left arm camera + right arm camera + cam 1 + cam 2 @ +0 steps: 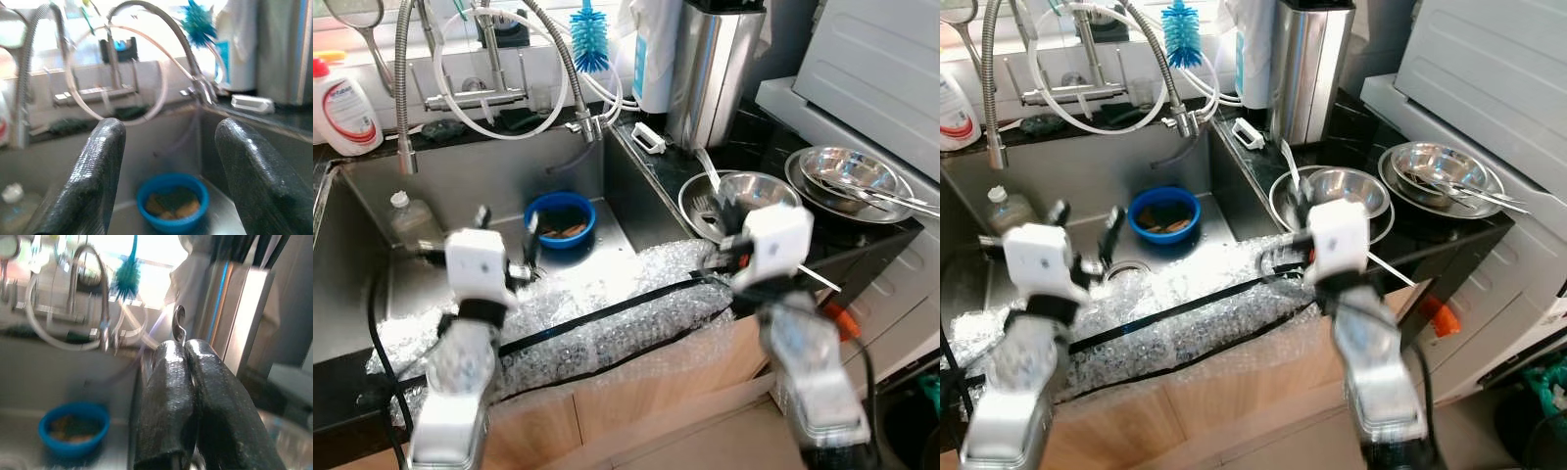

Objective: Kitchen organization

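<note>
My left gripper hangs open over the steel sink, with nothing between its fingers. Beyond it a blue bowl holding brownish scraps sits on the sink floor, and it also shows between the fingers in the left wrist view as the blue bowl. My right gripper is over the counter by a steel bowl. It is shut on a thin metal utensil handle that sticks up past the fingertips.
Bubble wrap with a black cable drapes over the sink's front edge. A plastic bottle lies in the sink. Stacked steel bowls with utensils sit at the right. A tall steel canister, blue brush and faucet hoses stand behind.
</note>
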Controlling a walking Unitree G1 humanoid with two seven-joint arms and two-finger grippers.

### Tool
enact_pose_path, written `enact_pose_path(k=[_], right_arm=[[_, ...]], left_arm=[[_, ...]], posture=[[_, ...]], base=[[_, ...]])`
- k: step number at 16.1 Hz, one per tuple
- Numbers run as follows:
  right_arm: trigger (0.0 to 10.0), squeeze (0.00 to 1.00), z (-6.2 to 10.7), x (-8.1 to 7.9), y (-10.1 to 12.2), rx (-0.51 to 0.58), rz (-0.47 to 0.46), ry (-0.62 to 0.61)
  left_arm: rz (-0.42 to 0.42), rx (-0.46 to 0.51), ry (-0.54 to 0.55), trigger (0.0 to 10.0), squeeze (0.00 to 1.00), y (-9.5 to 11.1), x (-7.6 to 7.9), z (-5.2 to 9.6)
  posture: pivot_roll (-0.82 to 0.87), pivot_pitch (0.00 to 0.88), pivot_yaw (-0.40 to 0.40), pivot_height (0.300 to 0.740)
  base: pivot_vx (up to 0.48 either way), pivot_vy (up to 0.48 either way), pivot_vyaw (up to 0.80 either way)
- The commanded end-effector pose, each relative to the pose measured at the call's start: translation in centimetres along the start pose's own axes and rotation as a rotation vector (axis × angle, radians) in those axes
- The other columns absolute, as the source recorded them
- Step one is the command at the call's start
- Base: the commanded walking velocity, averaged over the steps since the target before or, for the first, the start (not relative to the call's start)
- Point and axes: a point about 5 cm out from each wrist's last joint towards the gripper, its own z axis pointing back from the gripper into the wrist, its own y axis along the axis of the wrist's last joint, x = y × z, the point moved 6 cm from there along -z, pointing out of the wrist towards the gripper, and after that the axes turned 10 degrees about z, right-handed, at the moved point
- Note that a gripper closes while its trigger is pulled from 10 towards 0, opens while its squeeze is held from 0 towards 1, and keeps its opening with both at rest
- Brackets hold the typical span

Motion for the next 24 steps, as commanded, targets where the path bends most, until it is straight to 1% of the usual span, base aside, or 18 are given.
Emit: enact_pose_path(k=[1, 3, 4, 5, 6, 7, 9, 10, 11, 12, 14, 15, 16, 17, 19, 20, 22, 24], right_arm=[[10.0, 0.0, -0.4, 1.0, 1.2, 0.034, -0.031, -0.023], [10.0, 0.0, -0.7, 1.4, 1.0, 0.027, -0.231, -0.05], [10.0, 0.0, -0.5, 1.6, 0.7, 0.017, -0.316, -0.069], [10.0, 0.0, -0.3, 1.8, 0.1, -0.006, -0.471, -0.08], [10.0, 0.0, -0.1, 1.9, -0.2, -0.01, -0.532, -0.086], [10.0, 0.0, 0.0, 1.9, -0.4, -0.011, -0.597, -0.083], [10.0, 0.0, 0.2, 1.6, -0.8, -0.022, -0.697, -0.064], [10.0, 0.0, 0.3, 1.5, -0.9, -0.02, -0.732, -0.056], [10.0, 0.0, 0.4, 0.9, -0.4, -0.004, -0.827, -0.01], [10.0, 0.0, 0.5, 0.1, 0.1, 0.006, -0.898, 0.047], [10.0, 0.0, 1.1, -1.7, 1.9, 0.051, -1.005, 0.197], [10.0, 0.0, 1.5, -2.2, 2.4, 0.06, -1.056, 0.239], [10.0, 0.0, 1.8, -2.5, 2.8, 0.069, -1.083, 0.269], [10.0, 0.0, 2.5, -3.2, 3.4, 0.072, -1.134, 0.343], [10.0, 0.0, 3.5, -4.6, 3.1, 0.024, -1.12, 0.423], [10.0, 0.0, 3.8, -5.0, 3.0, 0.009, -1.133, 0.442], [10.0, 0.0, 4.5, -5.7, 3.5, 0.01, -1.167, 0.497], [10.0, 0.0, 4.8, -6.0, 3.4, 0.001, -1.167, 0.516]], left_arm=[[0.016, 0.039, 0.013, 10.0, 0.0, 1.8, -0.6, -0.9], [0.063, 0.057, 0.003, 10.0, 0.0, 2.9, -0.9, -1.7], [0.068, 0.06, 0.01, 10.0, 0.0, 3.4, -1.4, -1.9], [0.126, 0.075, 0.036, 10.0, 0.0, 4.3, -2.8, -2.3], [0.174, 0.058, 0.042, 10.0, 0.0, 4.2, -3.5, -2.4], [0.21, 0.004, 0.065, 10.0, 0.0, 2.9, -4.6, -2.2], [0.39, -0.053, 0.096, 10.0, 0.0, 1.2, -5.4, -1.7], [0.533, -0.061, 0.086, 10.0, 0.0, 0.8, -4.9, -1.5], [0.746, -0.037, 0.059, 10.0, 0.0, 1.1, -4.2, -1.5], [0.798, -0.044, 0.028, 10.0, 0.0, 1.1, -3.8, -1.5], [0.793, -0.078, -0.05, 10.0, 0.0, 1.1, -2.7, -1.5], [0.851, -0.079, -0.109, 10.0, 0.0, 1.6, -1.8, -1.7], [0.862, -0.079, -0.134, 10.0, 0.0, 1.8, -1.4, -1.7], [0.881, -0.095, -0.163, 10.0, 0.0, 2.0, -0.4, -1.8], [0.934, -0.084, -0.141, 10.0, 0.0, 2.0, -0.2, -2.1], [0.969, -0.085, -0.162, 10.0, 0.0, 2.1, 0.5, -2.2], [0.989, -0.115, -0.236, 10.0, 0.0, 2.3, 2.1, -1.8], [1.022, -0.127, -0.256, 10.0, 0.0, 2.5, 2.7, -1.5]], posture=[[0.01, 0.025, -0.045, 0.74], [0.01, 0.027, -0.046, 0.74], [0.01, 0.026, -0.047, 0.74], [0.01, 0.027, -0.047, 0.74], [0.02, 0.029, -0.047, 0.74], [0.02, 0.027, -0.044, 0.74], [0.01, 0.028, -0.043, 0.74], [0.02, 0.024, -0.043, 0.74], [0.02, 0.019, -0.042, 0.74], [0.02, 0.014, -0.042, 0.74], [0.01, 0.007, -0.041, 0.74], [0.02, 0.0, -0.038, 0.74], [0.02, 0.0, -0.039, 0.74], [0.02, 0.0, -0.038, 0.74], [0.01, 0.0, -0.039, 0.74], [0.02, 0.003, -0.041, 0.74], [0.02, 0.012, -0.042, 0.74], [0.02, 0.029, -0.042, 0.74]], base=[[0.0, 0.0, 0.0], [0.0, 0.0, 0.0], [0.0, 0.0, 0.0], [0.0, 0.0, 0.0], [0.0, 0.0, 0.0], [0.0, 0.0, 0.0], [0.0, 0.0, 0.0], [0.0, 0.0, 0.0], [0.0, 0.0, 0.0], [0.0, 0.0, 0.0], [0.0, 0.0, 0.0], [0.0, 0.0, 0.0], [0.0, 0.0, 0.0], [0.0, 0.0, 0.0], [0.0, 0.0, 0.0], [0.0, 0.0, 0.0], [0.0, 0.0, 0.0], [0.0, 0.0, 0.0]])
